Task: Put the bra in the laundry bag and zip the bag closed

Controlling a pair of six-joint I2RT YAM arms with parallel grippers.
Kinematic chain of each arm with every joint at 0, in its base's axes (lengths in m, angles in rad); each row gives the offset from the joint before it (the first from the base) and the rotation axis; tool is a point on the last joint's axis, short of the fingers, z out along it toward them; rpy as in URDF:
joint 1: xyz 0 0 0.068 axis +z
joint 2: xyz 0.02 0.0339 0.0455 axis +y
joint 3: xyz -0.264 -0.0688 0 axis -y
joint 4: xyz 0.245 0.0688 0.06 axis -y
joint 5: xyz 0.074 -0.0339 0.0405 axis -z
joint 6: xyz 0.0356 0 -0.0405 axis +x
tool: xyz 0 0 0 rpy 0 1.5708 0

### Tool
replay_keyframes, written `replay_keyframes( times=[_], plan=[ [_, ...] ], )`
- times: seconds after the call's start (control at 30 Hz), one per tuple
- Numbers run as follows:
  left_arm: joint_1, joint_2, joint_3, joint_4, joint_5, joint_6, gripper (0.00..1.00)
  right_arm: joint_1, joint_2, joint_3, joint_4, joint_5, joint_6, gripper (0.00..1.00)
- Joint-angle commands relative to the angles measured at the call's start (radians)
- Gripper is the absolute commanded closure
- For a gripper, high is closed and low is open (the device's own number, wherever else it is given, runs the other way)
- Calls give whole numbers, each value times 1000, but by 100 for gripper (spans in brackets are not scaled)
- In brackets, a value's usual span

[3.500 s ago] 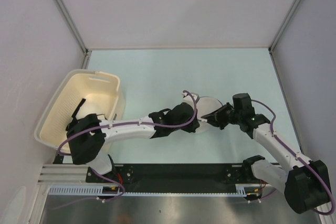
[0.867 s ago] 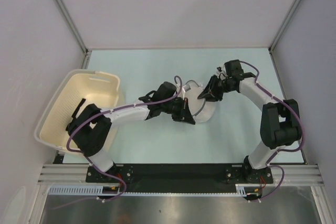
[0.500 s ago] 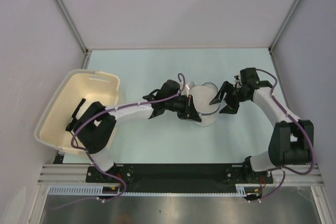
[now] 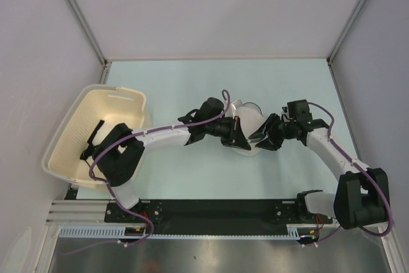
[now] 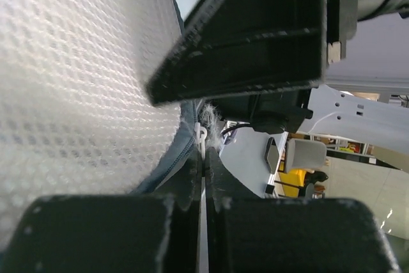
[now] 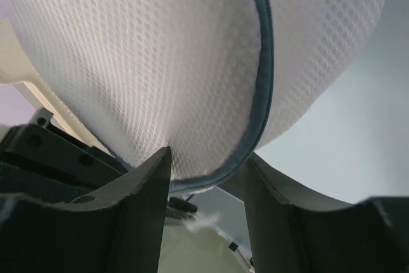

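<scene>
Holding the laundry bag [image 4: 250, 121] to the right of the basket [image 4: 121, 101], well apart from it. Left gripper [image 4: 238, 136] clamped on the zipper pull at the bag's rim, fingers pressed tight together. Right gripper [image 4: 260, 139] on the side away from the basket, jaws parted, straddling the blue-trimmed rim [image 6: 259, 94] without pinching it. Bra not discernible through the mesh.
</scene>
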Motion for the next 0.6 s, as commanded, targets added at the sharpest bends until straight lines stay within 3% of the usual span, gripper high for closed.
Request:
replay_keyframes(
  times=[0.0, 0.03, 0.07, 0.17, 0.33, 0.4, 0.47, 0.57],
  plan=[
    [-15, -12, 5, 54, 34, -27, 100, -5, 42, 4, 116, -14, 49, 53],
    [-15, -13, -1, 54, 36, -25, 100, -8, 50, 7, 116, -26, 43, 60],
    [-13, -16, -6, 40, 28, -15, 100, -13, 58, 10, 116, -31, 29, 73],
    [7, -33, -27, -3, -1, 16, 100, -65, 52, 10, 79, -37, -3, 91],
    [168, -61, -122, -27, 26, 97, 100, -150, 82, 15, 38, -162, -168, 100],
    [263, -41, -102, -128, 34, 180, 100, -148, 117, 42, 6, -208, -266, 100],
    [286, -12, -43, -244, 46, 284, 100, -145, 163, 67, -22, -239, -319, 100],
    [257, -24, 46, -294, 46, 320, 100, -137, 220, 120, -34, -248, -383, 100]
  ],
)
